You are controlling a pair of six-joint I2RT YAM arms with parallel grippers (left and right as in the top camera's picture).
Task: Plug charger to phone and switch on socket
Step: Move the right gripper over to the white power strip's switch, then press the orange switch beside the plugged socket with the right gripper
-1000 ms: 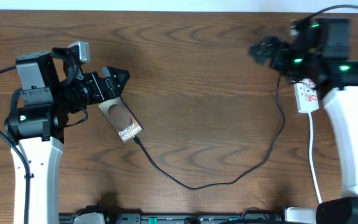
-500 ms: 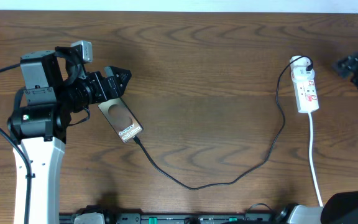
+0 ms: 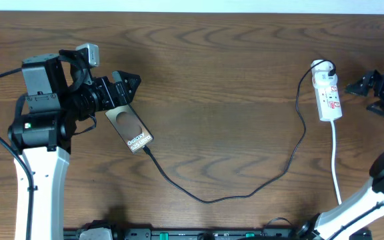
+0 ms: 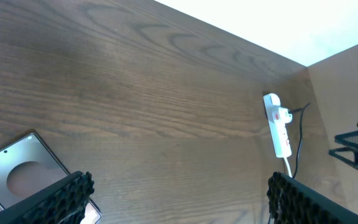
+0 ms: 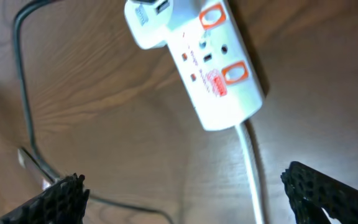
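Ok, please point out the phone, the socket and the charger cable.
phone (image 3: 129, 128), overhead view, middle of its back.
socket (image 3: 328, 97), overhead view, middle of white body.
charger (image 3: 209, 201), overhead view, lowest bend of cable.

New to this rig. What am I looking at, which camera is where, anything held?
Two white-and-black robot arms work at a brown wooden table. The wide picture looks straight down from above; the other two come from cameras on each wrist, so the black fingers at their lower corners are that arm's own. On the table lie a flat silver-grey phone marked "Galaxy", a narrow white power strip with red switches, and a thin black charger cable running between them. The left pincer sits by the phone, the right pincer beside the strip. Both are open and hold nothing.
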